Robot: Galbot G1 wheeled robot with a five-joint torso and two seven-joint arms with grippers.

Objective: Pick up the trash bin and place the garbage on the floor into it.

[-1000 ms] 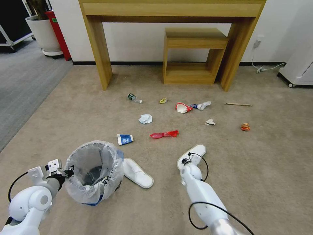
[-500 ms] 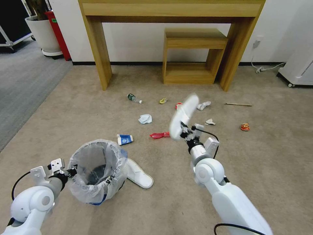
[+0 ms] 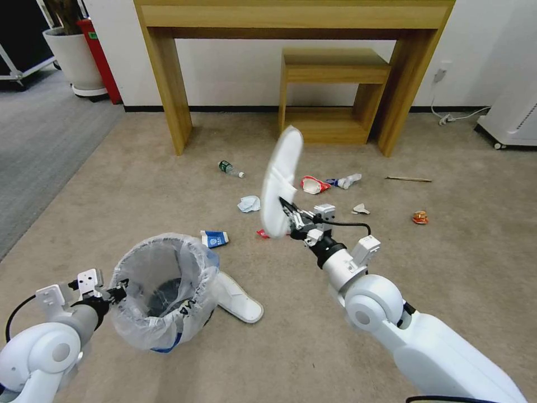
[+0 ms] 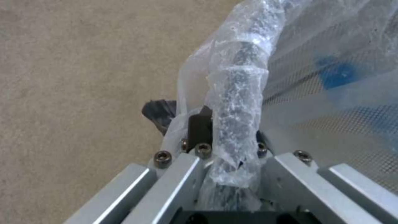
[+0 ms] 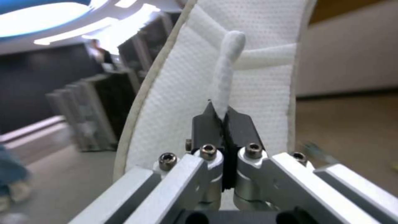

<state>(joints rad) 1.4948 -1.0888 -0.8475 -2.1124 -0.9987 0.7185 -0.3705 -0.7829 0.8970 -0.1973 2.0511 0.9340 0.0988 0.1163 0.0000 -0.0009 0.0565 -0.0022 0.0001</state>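
The trash bin (image 3: 162, 291), dark with a translucent bag, is at the lower left; my left gripper (image 3: 118, 292) is shut on its near-left rim (image 4: 236, 102). My right gripper (image 3: 291, 215) is shut on the strap (image 5: 227, 74) of a white slipper (image 3: 281, 179), held upright in the air right of the bin. The second slipper (image 3: 238, 298) lies on the beige floor (image 3: 458, 280) against the bin. More garbage lies beyond: blue-white cup (image 3: 215, 239), crumpled paper (image 3: 248, 204), small bottle (image 3: 230, 168), red wrapper (image 3: 314, 184), wooden stick (image 3: 408, 179), crushed can (image 3: 420, 218).
A wooden desk (image 3: 168, 84) with a small wooden shelf unit (image 3: 330, 95) stands against the far wall. A white plant pot (image 3: 75, 59) and a red object are at the far left by grey carpet (image 3: 33, 145). A white appliance (image 3: 514, 117) sits at the far right.
My right arm has lifted the white slipper off the carpet and swung it up and leftward, toward the bin. The left gripper stays on the bin's rim, which has shifted slightly.
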